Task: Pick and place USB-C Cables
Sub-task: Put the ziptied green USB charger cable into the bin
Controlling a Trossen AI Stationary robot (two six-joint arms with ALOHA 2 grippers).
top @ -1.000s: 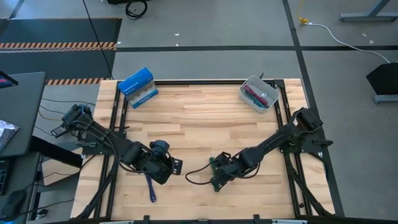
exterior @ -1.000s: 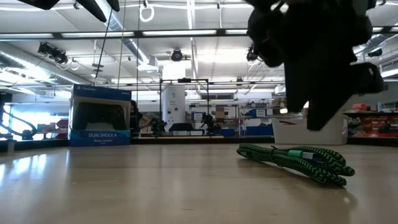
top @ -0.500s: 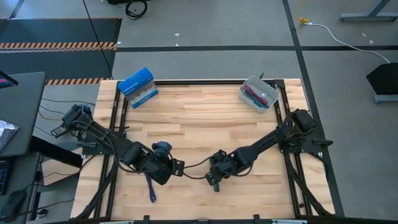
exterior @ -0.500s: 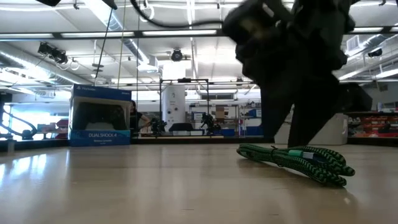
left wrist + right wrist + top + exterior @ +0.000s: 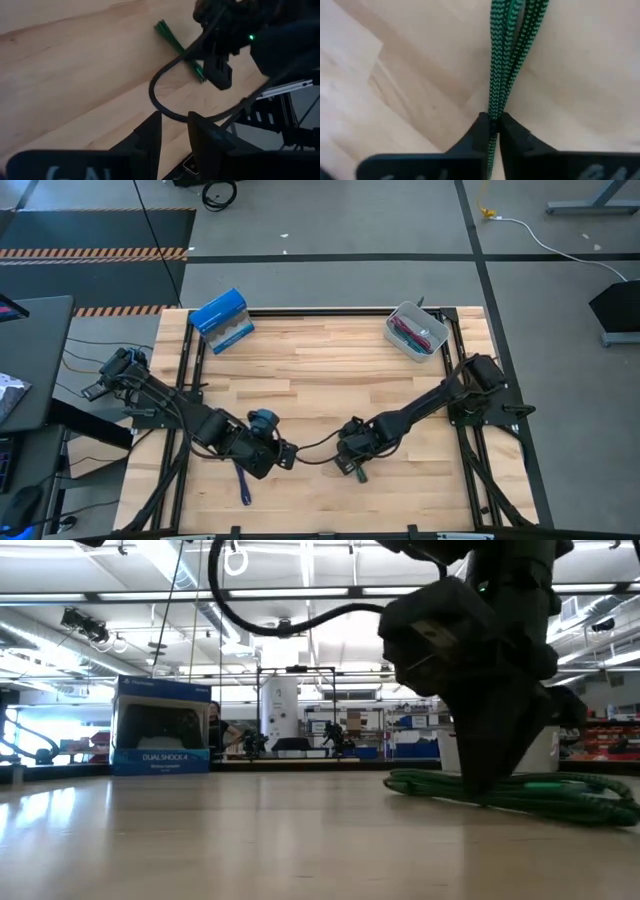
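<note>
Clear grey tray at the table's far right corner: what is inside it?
In the high view the tray holds a loose heap of coiled cables, maroon and blue-grey strands showing. They overlap, so their count and anything beneath them cannot be seen.

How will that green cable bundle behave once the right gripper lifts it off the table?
Probably floppy: the green cable is thin braided strands, and the right gripper pinches only one spot, so both ends should sag. Likely light, being so thin. The woven sheath looks grippy rather than slick, though a loop could slide loose and drag across the table.
</note>
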